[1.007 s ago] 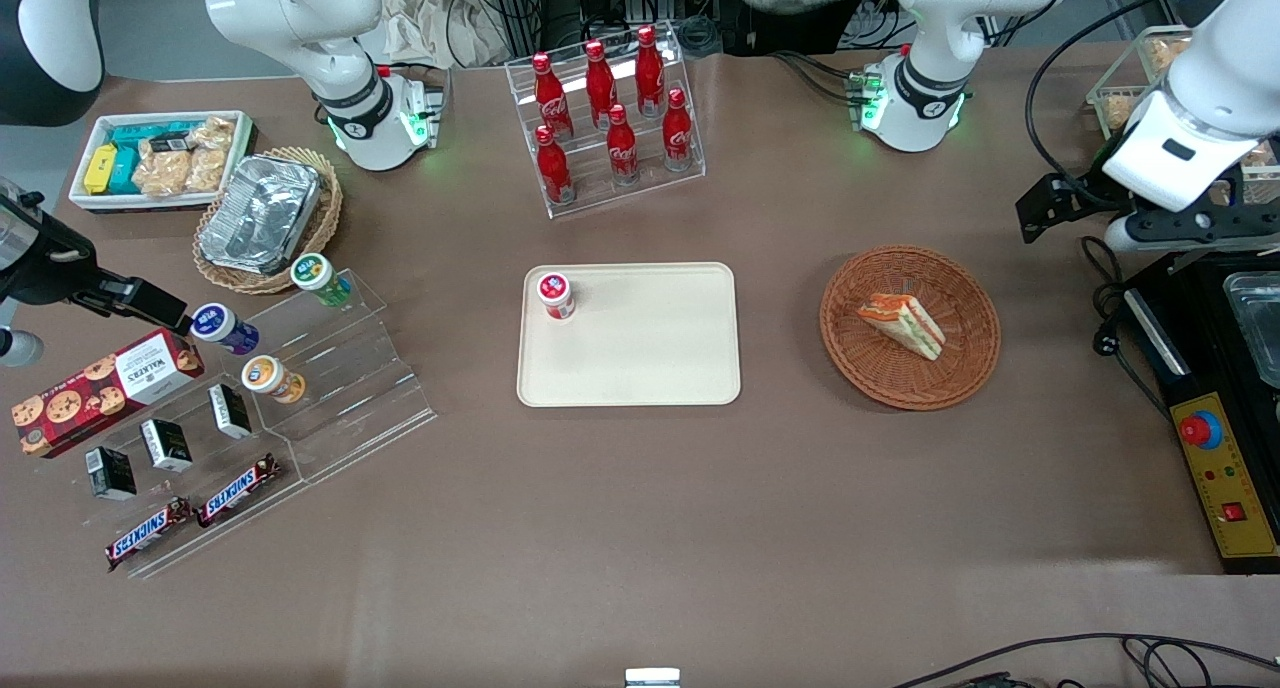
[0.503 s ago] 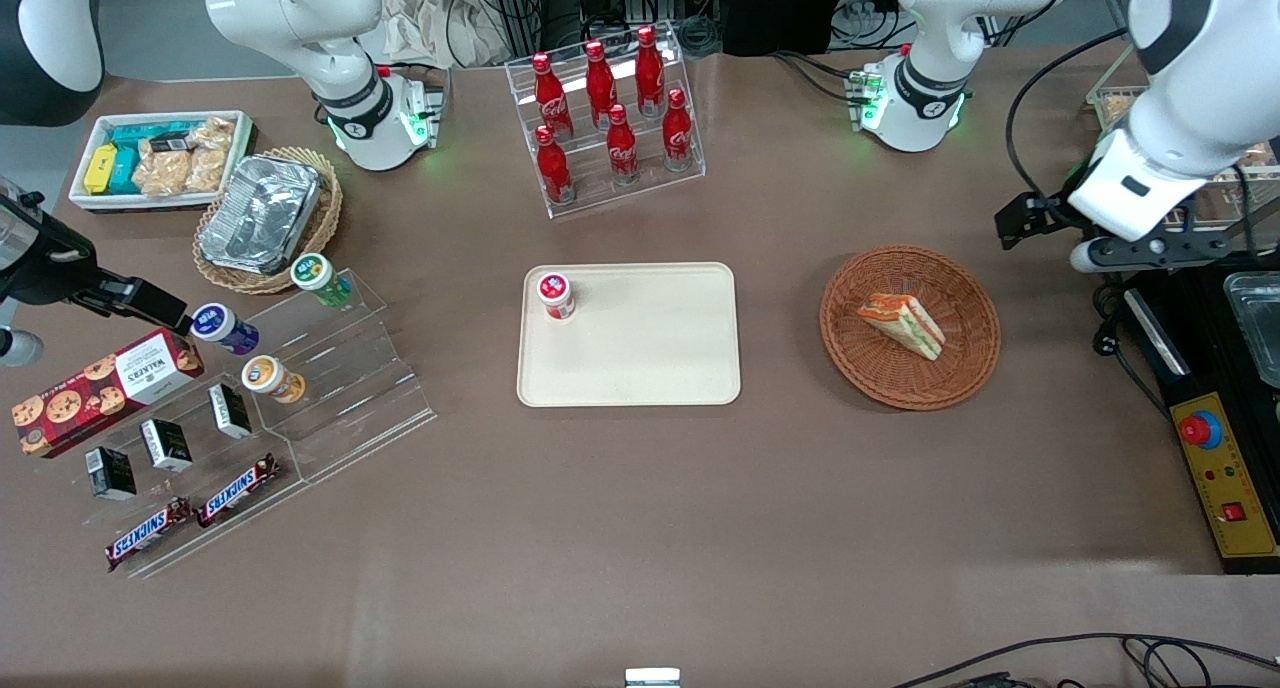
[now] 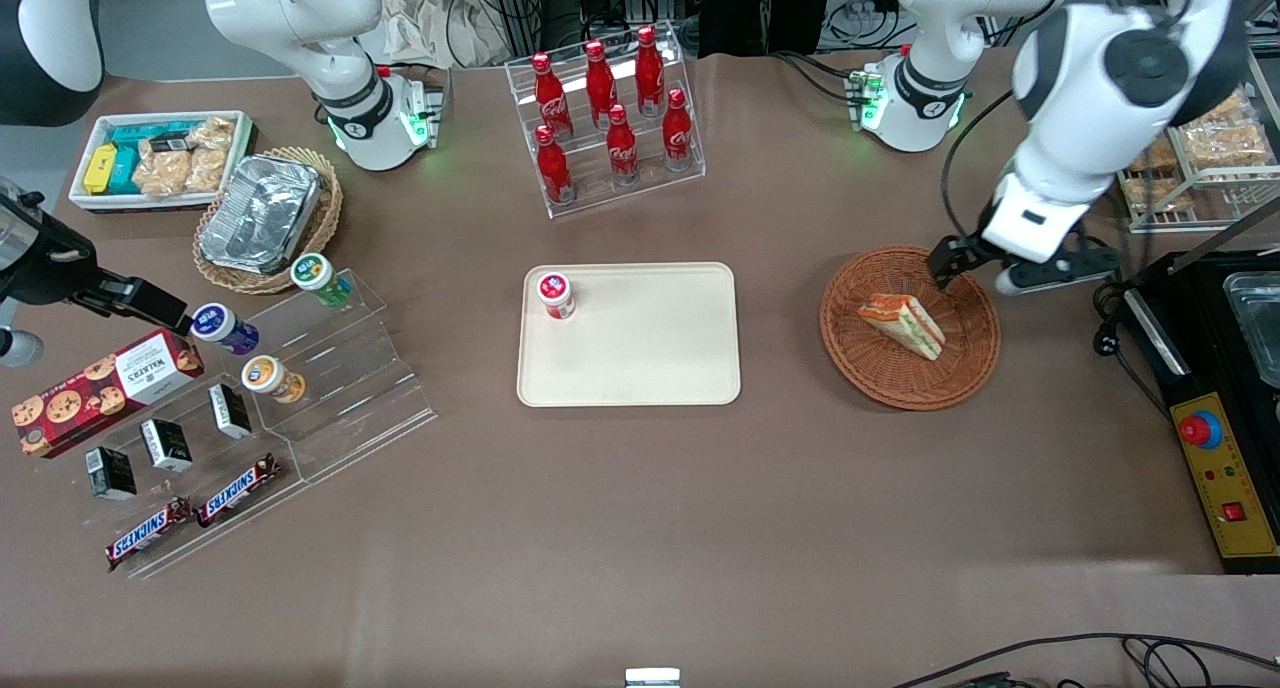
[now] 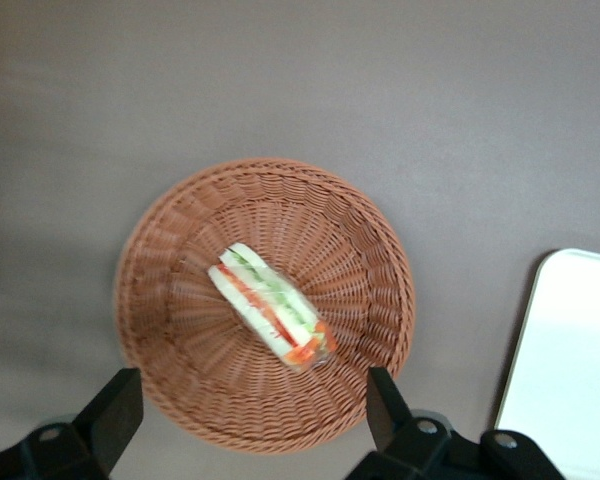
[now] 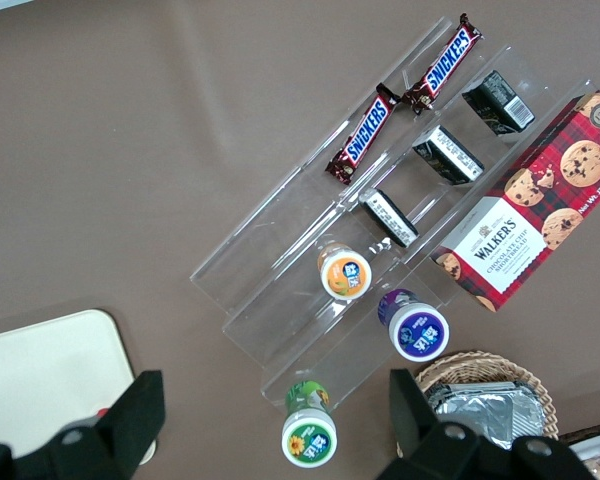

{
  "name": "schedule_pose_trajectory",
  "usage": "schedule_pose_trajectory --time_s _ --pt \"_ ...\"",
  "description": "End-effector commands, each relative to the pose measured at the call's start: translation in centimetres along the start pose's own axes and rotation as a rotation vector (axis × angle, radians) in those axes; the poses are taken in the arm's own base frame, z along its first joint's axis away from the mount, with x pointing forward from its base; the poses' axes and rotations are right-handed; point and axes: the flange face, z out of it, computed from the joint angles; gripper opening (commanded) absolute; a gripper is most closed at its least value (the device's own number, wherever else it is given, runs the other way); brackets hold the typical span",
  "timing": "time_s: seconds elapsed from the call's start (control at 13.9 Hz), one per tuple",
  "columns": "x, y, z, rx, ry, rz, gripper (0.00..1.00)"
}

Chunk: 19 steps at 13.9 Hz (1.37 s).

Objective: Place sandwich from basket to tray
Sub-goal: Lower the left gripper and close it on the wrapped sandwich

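Observation:
The sandwich (image 3: 903, 324) (image 4: 272, 307), a white-bread wedge with orange-red and green layers, lies on its side in the middle of the round reddish-brown basket (image 3: 900, 383) (image 4: 180, 250). My left gripper (image 3: 985, 273) (image 4: 248, 415) hovers above the basket's rim on the working arm's side, open wide with nothing between its fingers (image 4: 110, 412). Seen from the left wrist, the basket and sandwich sit straight below the spread fingers. The cream tray (image 3: 650, 348) (image 4: 570, 370) lies flat beside the basket, toward the parked arm's end.
A small red-capped cup (image 3: 555, 295) stands in one corner of the tray. A clear rack of red cola bottles (image 3: 610, 118) stands farther from the camera. A black box with a yellow control panel (image 3: 1225, 468) and a snack rack (image 3: 1200, 158) border the working arm's end.
The left arm has swung in from the table's end and come over the basket's rim. Sandwich, basket and tray have not moved.

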Motion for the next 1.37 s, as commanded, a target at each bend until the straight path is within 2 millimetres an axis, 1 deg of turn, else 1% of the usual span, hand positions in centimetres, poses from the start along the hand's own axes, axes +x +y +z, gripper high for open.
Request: schedule_pose_trajectory --time_s 0.0,0.14,0.29,0.58,0.65,0.72,0.93,1.08,1.15,1.29 --pt "0.1 1.0 2.9 0.002 -0.033 -0.116 0.99" --pt "0.1 1.0 4.5 0.016 -0.063 -0.196 0.99" --pt "0.4 1.2 5.6 0.006 -0.069 -0.349 0.99" --pt "1.0 1.9 9.0 0.000 -0.069 -0.574 0.99" --pt "0.6 2.7 9.9 0.001 -0.070 -0.595 0.99" --pt "0.0 3.0 10.9 0.007 -0.071 -0.608 0.99" --pt "-2.4 1.7 14.3 0.000 -0.054 -0.626 0.99" --pt "-3.3 1.1 15.4 0.004 -0.038 -0.607 0.99" --pt "-3.4 1.0 16.1 0.020 -0.041 -0.595 0.99" --pt "-3.2 1.0 16.7 0.023 -0.046 -0.594 0.99"
